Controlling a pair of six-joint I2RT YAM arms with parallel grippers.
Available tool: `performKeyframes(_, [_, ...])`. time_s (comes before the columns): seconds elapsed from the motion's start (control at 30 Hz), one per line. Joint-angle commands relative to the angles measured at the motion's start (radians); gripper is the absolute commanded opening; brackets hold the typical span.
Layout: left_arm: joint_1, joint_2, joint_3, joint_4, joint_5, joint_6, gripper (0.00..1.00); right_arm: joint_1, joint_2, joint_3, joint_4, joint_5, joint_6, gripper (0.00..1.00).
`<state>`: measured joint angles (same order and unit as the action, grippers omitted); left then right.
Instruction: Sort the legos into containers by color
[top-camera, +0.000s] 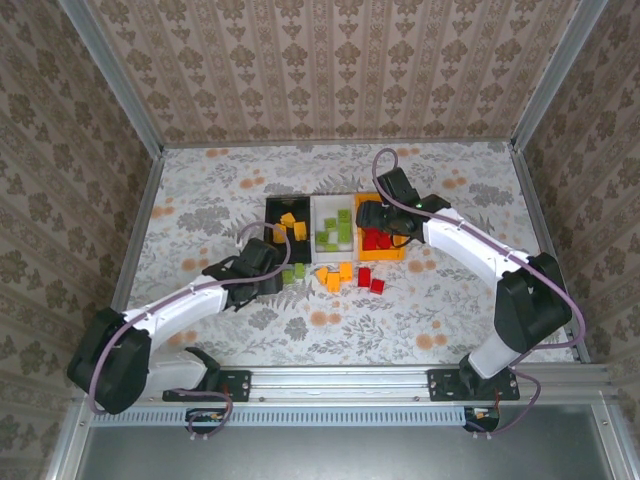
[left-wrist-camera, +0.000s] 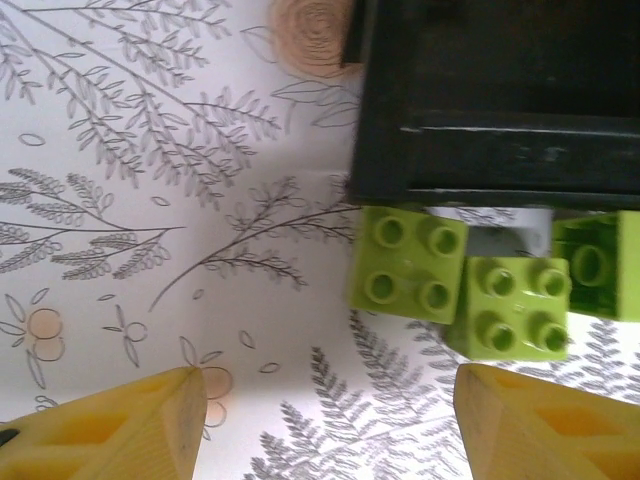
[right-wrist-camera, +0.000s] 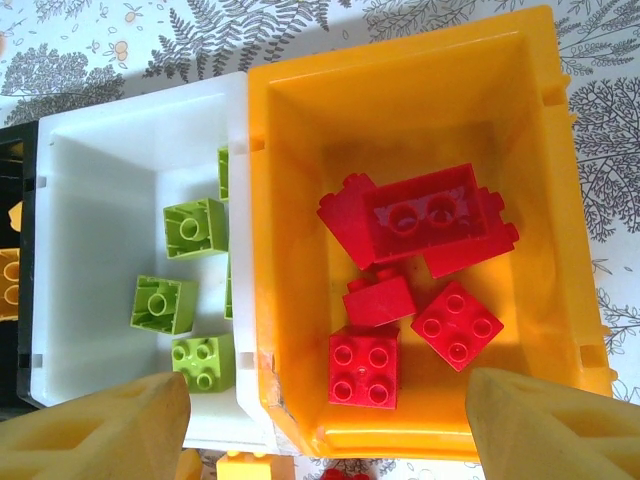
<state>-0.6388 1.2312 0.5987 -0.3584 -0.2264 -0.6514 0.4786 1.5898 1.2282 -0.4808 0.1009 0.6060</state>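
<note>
The left gripper (left-wrist-camera: 328, 388), jaws apart and empty, is nearer the loose light-green square plastic lego bricks (left-wrist-camera: 408, 263). They lie just ahead, toward its right finger, beside the black plastic bin's (left-wrist-camera: 500, 100) near wall. The right gripper (right-wrist-camera: 328, 390), also spread and empty, hangs over the orange plastic bin (right-wrist-camera: 560, 200).

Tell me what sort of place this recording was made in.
Probably a purpose-built robot test cell, not a home: patterned wallpaper panels sit in an aluminium frame, enclosing a floral-covered table, with the left arm and right arm bolted to a rail at its near edge.
</note>
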Motion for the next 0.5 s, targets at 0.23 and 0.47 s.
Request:
performKeyframes(0.23, [0.025,0.045,-0.001,0.117,0.029,0.027,0.69,0.003,-0.051,-0.012,0.011,0.008,0.003,0.74])
performKeyframes(0.47, [0.053,0.129,0.003,0.134,0.033,0.024,0.71,0.003,-0.051,-0.019,0.013,0.005,0.008,0.74])
